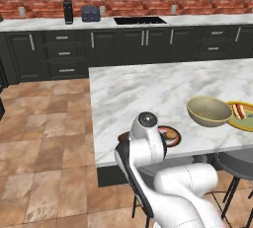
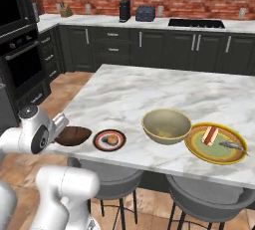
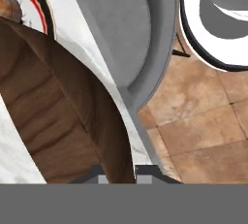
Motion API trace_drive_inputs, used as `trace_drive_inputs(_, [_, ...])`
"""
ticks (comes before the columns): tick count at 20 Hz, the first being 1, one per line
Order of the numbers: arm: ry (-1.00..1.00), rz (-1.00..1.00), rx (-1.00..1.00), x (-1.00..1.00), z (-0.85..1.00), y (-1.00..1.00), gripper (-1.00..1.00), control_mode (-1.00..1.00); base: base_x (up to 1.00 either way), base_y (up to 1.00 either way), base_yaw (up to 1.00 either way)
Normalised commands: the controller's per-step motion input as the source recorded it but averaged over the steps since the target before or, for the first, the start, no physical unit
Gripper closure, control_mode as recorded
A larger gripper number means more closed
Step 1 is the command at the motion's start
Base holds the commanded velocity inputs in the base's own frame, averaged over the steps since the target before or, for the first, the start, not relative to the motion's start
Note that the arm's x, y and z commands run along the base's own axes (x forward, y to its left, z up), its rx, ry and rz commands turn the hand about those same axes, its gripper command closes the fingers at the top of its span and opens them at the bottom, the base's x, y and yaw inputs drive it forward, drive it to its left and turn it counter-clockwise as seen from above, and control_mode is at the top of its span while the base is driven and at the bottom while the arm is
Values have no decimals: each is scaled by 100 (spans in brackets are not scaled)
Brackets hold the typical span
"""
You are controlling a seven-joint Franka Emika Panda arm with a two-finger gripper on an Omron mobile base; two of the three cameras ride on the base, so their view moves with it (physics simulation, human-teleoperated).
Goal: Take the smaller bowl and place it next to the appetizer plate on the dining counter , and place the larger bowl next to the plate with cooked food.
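Wooden smaller bowl sits clamped in the claw (rim between fingertips).

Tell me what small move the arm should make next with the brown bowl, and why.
Probably lower the bowl onto the counter, still gripped. The brown bowl seems to be still held above the counter right beside the small plate, and the beige bowl already sits next to the yellow plate. The fingers are shut on the brown bowl's rim, so lowering it comes before releasing.

I see the smaller bowl as dark grained wood, the larger bowl matt ceramic, and the dining counter smooth veined marble.
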Motion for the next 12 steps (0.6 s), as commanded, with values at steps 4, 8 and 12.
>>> trace_drive_inputs(4, [0,-10,0,6,-62,34,100,-100,0,0,0])
trace_drive_inputs(8, [0,-10,0,12,-55,38,100,-100,0,0,0])
trace_drive_inputs(12, [0,-10,0,20,-43,16,100,-100,0,0,0])
